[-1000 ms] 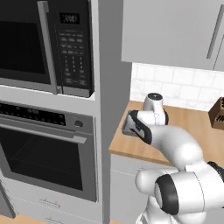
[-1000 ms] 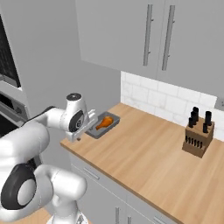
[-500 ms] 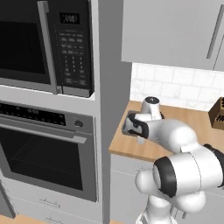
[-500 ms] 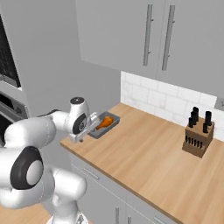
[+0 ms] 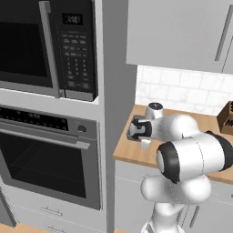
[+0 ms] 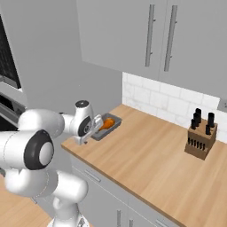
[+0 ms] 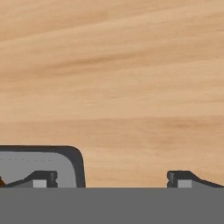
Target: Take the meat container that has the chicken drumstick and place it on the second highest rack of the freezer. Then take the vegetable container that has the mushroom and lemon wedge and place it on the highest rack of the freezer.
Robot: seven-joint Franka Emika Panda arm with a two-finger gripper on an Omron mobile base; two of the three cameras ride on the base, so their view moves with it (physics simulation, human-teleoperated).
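Gripper (image 7: 111, 179) wide open, low over the wooden counter (image 6: 150, 150), nothing held. One fingertip (image 7: 41, 178) over the meat tray (image 6: 106, 127) corner, other over bare wood. Drumstick (image 6: 106, 123) in tray; contact w/ tray unclear.

Bench (image 6: 146, 155): light wood grain. Meat container (image 6: 113, 125): grey. Chicken drumstick (image 6: 106, 123): glossy orange-brown. Knife block (image 6: 199, 140): brown, black handles. Backsplash (image 6: 159, 103): white tile
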